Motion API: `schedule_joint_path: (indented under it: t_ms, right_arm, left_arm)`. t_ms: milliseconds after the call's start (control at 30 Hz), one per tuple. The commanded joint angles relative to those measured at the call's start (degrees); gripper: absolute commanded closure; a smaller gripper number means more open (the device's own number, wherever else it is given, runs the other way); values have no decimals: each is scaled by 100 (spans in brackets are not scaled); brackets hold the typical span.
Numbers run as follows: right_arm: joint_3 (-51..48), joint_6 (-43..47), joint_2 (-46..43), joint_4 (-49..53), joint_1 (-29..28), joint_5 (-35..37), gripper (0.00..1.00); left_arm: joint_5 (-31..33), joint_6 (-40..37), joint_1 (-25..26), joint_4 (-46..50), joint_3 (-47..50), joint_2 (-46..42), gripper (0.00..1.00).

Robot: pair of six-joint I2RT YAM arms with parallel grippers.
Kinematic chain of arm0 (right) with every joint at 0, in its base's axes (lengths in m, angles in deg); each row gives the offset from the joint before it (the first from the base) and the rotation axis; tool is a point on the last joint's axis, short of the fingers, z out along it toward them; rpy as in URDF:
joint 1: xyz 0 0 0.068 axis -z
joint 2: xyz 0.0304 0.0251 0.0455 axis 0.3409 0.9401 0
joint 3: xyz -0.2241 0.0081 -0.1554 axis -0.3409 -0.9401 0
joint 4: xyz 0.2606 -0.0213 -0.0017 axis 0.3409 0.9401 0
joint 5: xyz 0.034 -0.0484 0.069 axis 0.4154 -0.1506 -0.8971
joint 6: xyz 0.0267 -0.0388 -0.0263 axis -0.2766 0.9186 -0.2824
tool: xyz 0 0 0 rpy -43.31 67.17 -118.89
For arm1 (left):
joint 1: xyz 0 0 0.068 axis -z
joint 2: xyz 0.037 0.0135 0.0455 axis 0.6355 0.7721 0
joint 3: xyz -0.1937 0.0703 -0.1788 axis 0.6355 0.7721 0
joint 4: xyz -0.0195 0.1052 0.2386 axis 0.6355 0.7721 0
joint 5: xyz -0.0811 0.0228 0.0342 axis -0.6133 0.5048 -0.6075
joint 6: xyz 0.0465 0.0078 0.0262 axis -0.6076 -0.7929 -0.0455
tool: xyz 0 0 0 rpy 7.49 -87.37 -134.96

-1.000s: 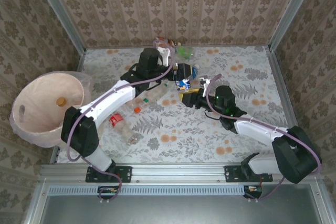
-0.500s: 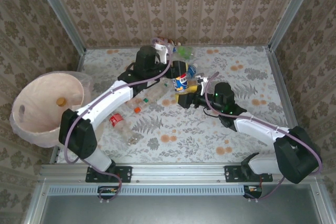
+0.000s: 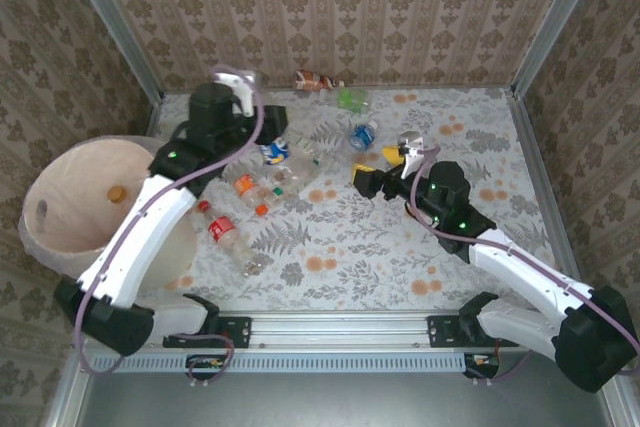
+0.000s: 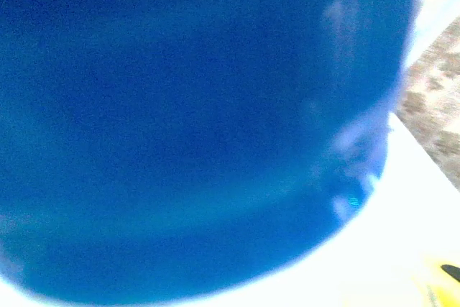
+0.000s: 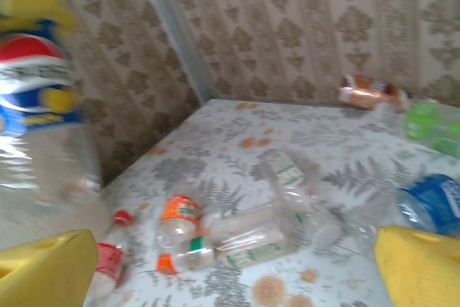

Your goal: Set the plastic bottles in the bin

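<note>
Our left gripper (image 3: 268, 143) clamps a bottle (image 3: 277, 153) by its label; we judge it light, crushable, slick. Our right gripper (image 3: 375, 164) gapes empty.

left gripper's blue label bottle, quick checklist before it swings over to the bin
1. Grip: ok. The left gripper is shut on the clear plastic bottle with the blue label, whose label sits right against the left wrist camera.
2. Bottle over the large round pale beige bin: not ok. It hangs over the floral table, right of the rim.
3. Room in the bin: ok, mostly open space inside.
4. Height to clear the rim: cannot tell from above.
5. Right gripper out of the way: ok. It is open, empty and well to the right.
</note>
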Motion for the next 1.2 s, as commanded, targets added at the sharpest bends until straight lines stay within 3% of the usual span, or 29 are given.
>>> schedule_joint_path:
  t_ms: [0, 300, 600, 667, 800, 1067, 1167]
  right_arm:
    - [-102, 31, 54, 207, 51, 805, 0]
    - [125, -145, 572, 127, 69, 847, 0]
    - [235, -333, 873, 171, 75, 846, 0]
    - [220, -363, 870, 171, 72, 845, 0]
    - [207, -365, 835, 188, 87, 855, 0]
    - [137, -311, 756, 249, 118, 839, 0]
    - [128, -328, 772, 233, 131, 830, 0]
  left_arm:
    - [1011, -642, -137, 930, -472, -540, 46]
    - [2881, -1526, -212, 1924, -1281, -1280, 46]
    - [4474, -1910, -724, 2161, -1664, -1295, 45]
    - [4216, -1812, -1134, 2240, -1653, -1249, 44]
    - [2730, -1384, -2537, 2588, -1549, -1130, 44]
    - [530, -1020, -5001, 2806, -1070, -1006, 44]
    - [-89, -946, -5570, 2785, -743, -942, 44]
